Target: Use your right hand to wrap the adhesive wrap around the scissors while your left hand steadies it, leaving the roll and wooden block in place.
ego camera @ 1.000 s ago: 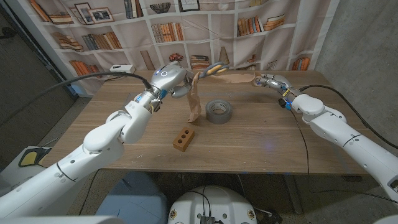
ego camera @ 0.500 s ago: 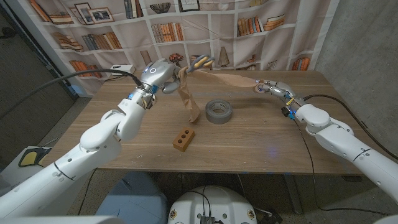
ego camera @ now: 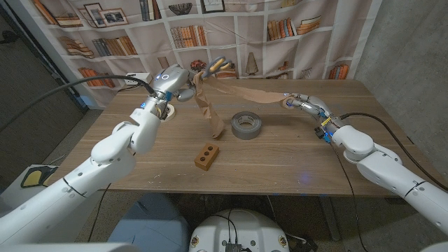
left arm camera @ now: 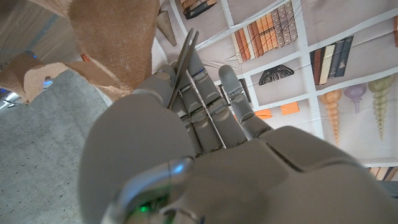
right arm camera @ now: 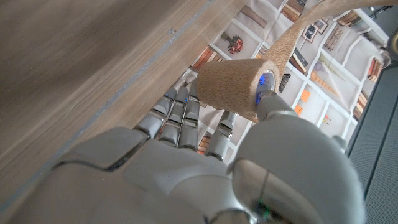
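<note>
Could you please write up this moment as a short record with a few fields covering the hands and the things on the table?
left hand: left hand holds the scissors up above the far side of the table
right hand: right hand holds the roll of wrap
wrap: a tan strip runs from the scissors to the right hand; a loose tail hangs from the scissors
tape roll: grey tape roll lies mid-table
wooden block: wooden block lies nearer the robot, untouched

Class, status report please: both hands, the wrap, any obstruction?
Left hand holds scissors aloft. Right hand grips adhesive wrap, strip taut between. Grey tape roll, wooden block clear below.
</note>
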{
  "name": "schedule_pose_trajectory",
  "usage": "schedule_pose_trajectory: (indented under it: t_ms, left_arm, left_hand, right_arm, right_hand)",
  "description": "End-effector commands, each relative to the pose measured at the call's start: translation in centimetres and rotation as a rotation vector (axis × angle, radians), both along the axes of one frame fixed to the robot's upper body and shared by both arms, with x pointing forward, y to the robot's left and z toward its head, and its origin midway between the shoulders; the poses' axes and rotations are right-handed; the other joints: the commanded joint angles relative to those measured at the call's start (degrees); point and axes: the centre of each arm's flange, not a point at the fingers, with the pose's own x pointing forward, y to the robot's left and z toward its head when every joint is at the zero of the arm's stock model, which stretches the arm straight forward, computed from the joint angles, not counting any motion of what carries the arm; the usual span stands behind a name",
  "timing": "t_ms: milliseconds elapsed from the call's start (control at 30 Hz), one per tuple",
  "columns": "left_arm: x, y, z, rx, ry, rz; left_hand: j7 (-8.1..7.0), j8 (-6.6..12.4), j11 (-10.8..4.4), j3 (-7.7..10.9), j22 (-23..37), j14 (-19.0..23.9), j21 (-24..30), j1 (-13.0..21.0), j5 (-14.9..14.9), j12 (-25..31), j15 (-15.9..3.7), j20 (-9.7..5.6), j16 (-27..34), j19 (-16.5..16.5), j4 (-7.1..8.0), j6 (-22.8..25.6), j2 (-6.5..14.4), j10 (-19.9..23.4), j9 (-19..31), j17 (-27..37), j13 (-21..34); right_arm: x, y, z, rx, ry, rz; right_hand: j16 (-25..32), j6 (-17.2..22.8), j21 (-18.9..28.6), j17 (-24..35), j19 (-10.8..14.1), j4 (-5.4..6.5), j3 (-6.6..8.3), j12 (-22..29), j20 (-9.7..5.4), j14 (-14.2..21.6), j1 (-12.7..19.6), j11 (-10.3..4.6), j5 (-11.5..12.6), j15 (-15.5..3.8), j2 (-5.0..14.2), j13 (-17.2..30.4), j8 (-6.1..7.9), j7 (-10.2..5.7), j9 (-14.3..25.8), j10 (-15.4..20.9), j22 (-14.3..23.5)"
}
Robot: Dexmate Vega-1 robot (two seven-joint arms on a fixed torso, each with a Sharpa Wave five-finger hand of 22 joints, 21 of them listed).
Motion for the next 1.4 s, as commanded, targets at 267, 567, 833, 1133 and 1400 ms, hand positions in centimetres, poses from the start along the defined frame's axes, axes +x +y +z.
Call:
schedule_pose_trajectory:
  t_ms: [267, 567, 833, 1133, 1400]
  left_arm:
    - [1.3, 0.5, 1.4, 0.027, 0.047, 0.074]
    - [2.0, 0.4, 1.6, 0.042, 0.075, 0.093]
    - [2.6, 0.0, 1.6, 0.068, 0.098, 0.097]
    - [3.4, -1.1, 1.3, 0.115, 0.125, 0.087]
    - [4.0, -2.2, 1.0, 0.162, 0.148, 0.076]
  left_hand:
    - [0.15, 0.04, -0.15, 0.33, 0.0, 1.3, 0.3, 0.2, 0.4, 0.1, -0.42, 0.04, 0.0, 0.4, -0.09, 0.4, 0.5, 0.4, 0.3, 0.0, 0.3]
    - [0.08, 0.01, -0.21, 0.35, 0.0, 1.3, 0.4, 0.2, 0.4, 0.1, -0.42, -0.08, 0.0, 0.4, -0.10, 0.5, 0.4, 0.6, 0.4, 0.0, 0.2]
    - [0.14, -0.02, -0.24, 0.34, -0.1, 1.4, 0.4, 0.2, 0.4, 0.1, -0.45, -0.06, 0.0, 0.5, -0.10, 0.6, 0.4, 0.5, 0.4, 0.1, 0.2]
    - [-0.04, -0.06, -0.34, 0.32, -0.1, 1.4, 0.5, 0.3, 0.4, 0.1, -0.45, -0.05, -0.1, 0.5, -0.13, 0.6, 0.3, 0.5, 0.4, 0.1, 0.3]
    - [-0.12, -0.10, -0.27, 0.34, -0.1, 1.4, 0.5, 0.3, 0.4, 0.0, -0.44, -0.08, -0.1, 0.4, -0.09, 0.6, 0.3, 0.4, 0.4, 0.1, 0.3]
  right_arm:
    - [-4.6, 3.8, 0.6, -0.081, -0.115, 0.113]
    - [-6.7, 4.7, 0.7, -0.097, -0.162, 0.151]
    - [-8.0, 5.2, 0.7, -0.096, -0.195, 0.167]
    - [-9.7, 6.0, 1.2, -0.112, -0.249, 0.182]
    - [-10.8, 6.6, 1.9, -0.129, -0.286, 0.201]
  right_hand:
    - [0.0, 2.2, -0.1, 0.2, 0.2, 0.86, 0.80, 0.2, 0.37, 0.3, 9.3, -16.00, -0.2, -10.50, 9.62, 5.0, 0.29, 2.04, 0.2, 16.4, 0.2]
    - [-0.1, 2.3, -0.1, 0.2, 0.2, 0.83, 0.80, 0.2, 0.37, 0.3, 9.4, -15.86, -0.2, -10.42, 9.60, 4.9, 0.29, 2.04, 0.2, 16.6, 0.2]
    - [0.0, 2.3, -0.1, 0.2, 0.3, 0.85, 0.77, 0.2, 0.36, 0.4, 9.3, -15.91, -0.2, -10.49, 9.60, 5.0, 0.28, 1.99, 0.2, 16.5, 0.2]
    - [-0.1, 2.3, -0.1, 0.1, 0.3, 0.82, 0.75, 0.1, 0.32, 0.4, 9.4, -15.98, -0.2, -10.48, 9.59, 4.9, 0.28, 2.03, 0.2, 16.7, 0.2]
    - [-0.1, 2.3, -0.1, 0.2, 0.3, 0.82, 0.71, 0.1, 0.28, 0.4, 9.4, -15.91, -0.2, -10.59, 9.62, 5.0, 0.27, 1.91, 0.2, 16.6, 0.2]
